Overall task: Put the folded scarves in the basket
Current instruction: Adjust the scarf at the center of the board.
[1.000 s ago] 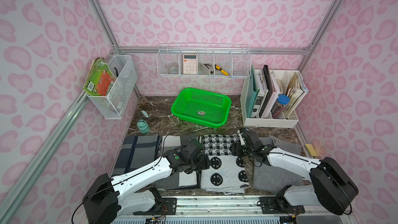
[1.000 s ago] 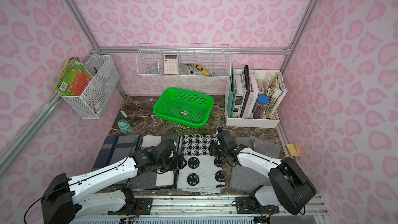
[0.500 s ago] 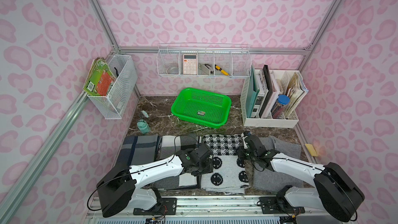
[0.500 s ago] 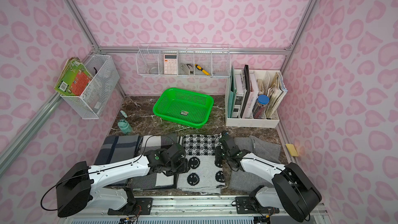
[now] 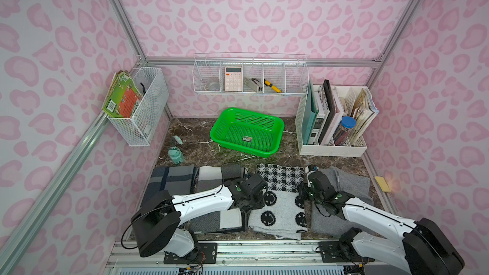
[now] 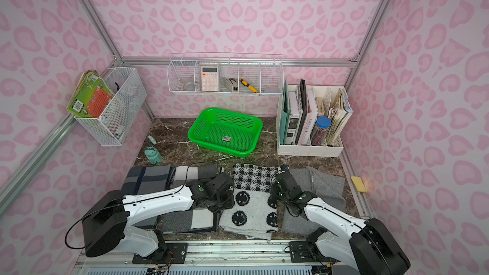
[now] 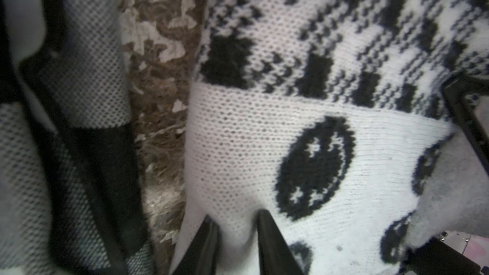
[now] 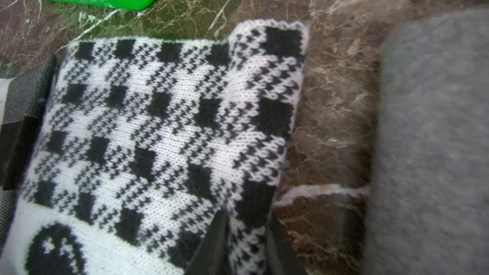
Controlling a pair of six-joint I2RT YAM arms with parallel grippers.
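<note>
The left pincer is pinching the left edge of the black-and-white scarf, with knit bunching between its tips. The right pincer is clamping the right edge likewise. The scarf is lying flat on the counter at the near middle. Its long axis is running near to far, and its checked end is pointing toward the green basket, which is sitting apart beyond it. A grey-and-white scarf is lying just left and a plain grey scarf just right.
</note>
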